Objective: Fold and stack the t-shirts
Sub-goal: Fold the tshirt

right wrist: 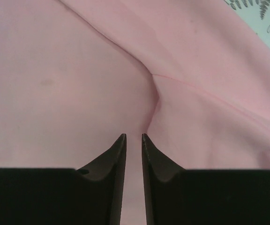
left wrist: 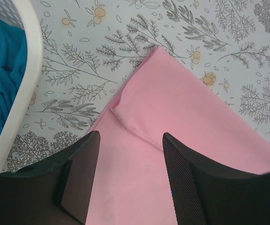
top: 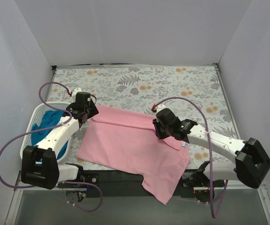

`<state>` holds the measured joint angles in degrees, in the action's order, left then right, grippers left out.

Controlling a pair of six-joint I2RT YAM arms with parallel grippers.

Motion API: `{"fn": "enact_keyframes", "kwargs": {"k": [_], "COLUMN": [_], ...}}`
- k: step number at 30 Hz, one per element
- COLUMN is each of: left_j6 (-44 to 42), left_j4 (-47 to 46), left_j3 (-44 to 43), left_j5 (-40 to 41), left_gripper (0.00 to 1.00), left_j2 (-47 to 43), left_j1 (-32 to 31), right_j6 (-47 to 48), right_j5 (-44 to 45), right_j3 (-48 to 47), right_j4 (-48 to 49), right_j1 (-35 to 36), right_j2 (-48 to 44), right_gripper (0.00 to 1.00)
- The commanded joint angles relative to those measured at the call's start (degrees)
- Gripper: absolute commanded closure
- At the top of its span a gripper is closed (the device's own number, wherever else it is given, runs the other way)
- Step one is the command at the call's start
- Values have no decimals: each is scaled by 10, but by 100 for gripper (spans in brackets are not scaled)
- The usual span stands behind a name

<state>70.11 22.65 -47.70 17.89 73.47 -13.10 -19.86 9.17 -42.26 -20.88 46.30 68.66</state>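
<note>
The light pink t-shirt (top: 130, 145) lies spread on the table with its far edge folded over in a band, and its lower end hangs over the near edge. My left gripper (top: 86, 117) hovers over its far left corner, open and empty; in the left wrist view the gripper (left wrist: 130, 136) has pink cloth (left wrist: 186, 103) beneath it. My right gripper (top: 158, 125) is at the shirt's far right edge. In the right wrist view this gripper (right wrist: 133, 136) has its jaws nearly closed, hovering over pink cloth (right wrist: 55, 70), and a crease runs up to the tips. The teal-blue t-shirt (top: 48, 119) lies bunched in the basket.
A white lattice basket (top: 34, 117) stands at the table's left edge, close to the left arm; its rim (left wrist: 25, 84) shows in the left wrist view. The floral tablecloth (top: 172, 84) covers the table. Grey walls close in the left, right and back sides.
</note>
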Motion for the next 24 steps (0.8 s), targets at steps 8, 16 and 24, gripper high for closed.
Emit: {"fn": "enact_keyframes", "kwargs": {"k": [8, 16, 24], "left_j6": [4, 2, 0], "left_j4": [-16, -15, -15], "left_j3": [-1, -6, -6], "left_j5": [41, 25, 18], "left_gripper": [46, 47, 47], "left_j2": [-13, 7, 13], "left_j1": [-3, -3, -3], "right_j6": [62, 59, 60], "right_j5": [91, 139, 146], "right_j3": [-119, -125, -120], "right_j4": [-25, -54, -50], "right_j1": [48, 48, 48], "right_j2": [196, 215, 245], "right_gripper": [70, 69, 69]}}
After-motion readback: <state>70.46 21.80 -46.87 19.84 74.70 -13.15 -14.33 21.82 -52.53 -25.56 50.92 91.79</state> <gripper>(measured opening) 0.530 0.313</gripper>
